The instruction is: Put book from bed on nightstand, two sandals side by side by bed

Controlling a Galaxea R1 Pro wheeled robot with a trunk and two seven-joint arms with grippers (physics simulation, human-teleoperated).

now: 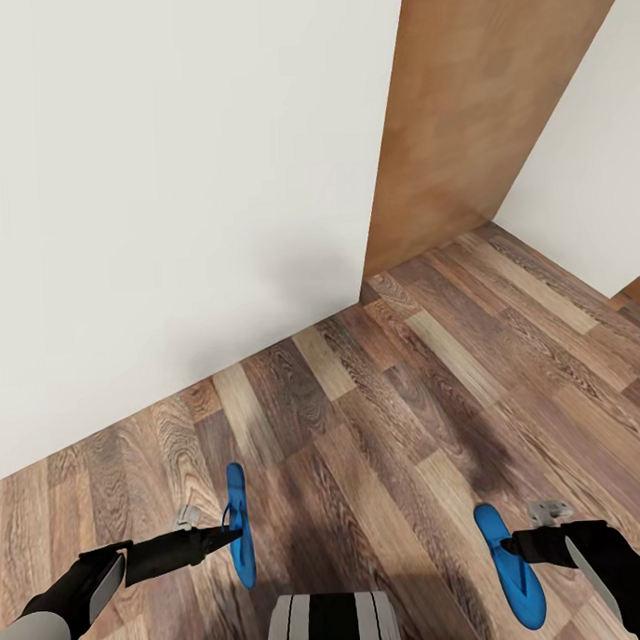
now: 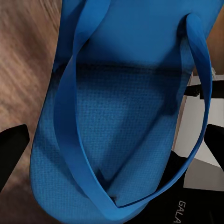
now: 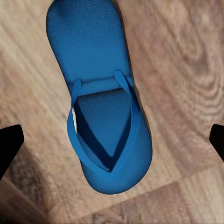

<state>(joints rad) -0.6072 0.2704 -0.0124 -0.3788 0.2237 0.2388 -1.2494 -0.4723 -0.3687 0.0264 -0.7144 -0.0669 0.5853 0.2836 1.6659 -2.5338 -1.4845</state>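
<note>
Two bright blue sandals are in view. The left sandal [image 1: 237, 482] stands on edge off the wood floor, and my left gripper [image 1: 229, 531] is shut on it across its width. In the left wrist view this sandal [image 2: 116, 93] sits close between the dark fingers [image 2: 11, 149]. The right sandal [image 1: 520, 586] lies flat on the floor, sole down. My right gripper [image 1: 509, 544] hangs open above it, and the right wrist view shows that sandal [image 3: 93, 46] well clear of the fingertips [image 3: 9, 144]. The book, the bed and the nightstand are out of view.
A white wall [image 1: 167, 224] runs close ahead across the left. A brown wooden door [image 1: 461, 128] stands closed beside it, with another white wall [image 1: 593, 178] at the right. Wood-plank floor [image 1: 407, 400] lies between them. My base [image 1: 333, 622] shows at the bottom edge.
</note>
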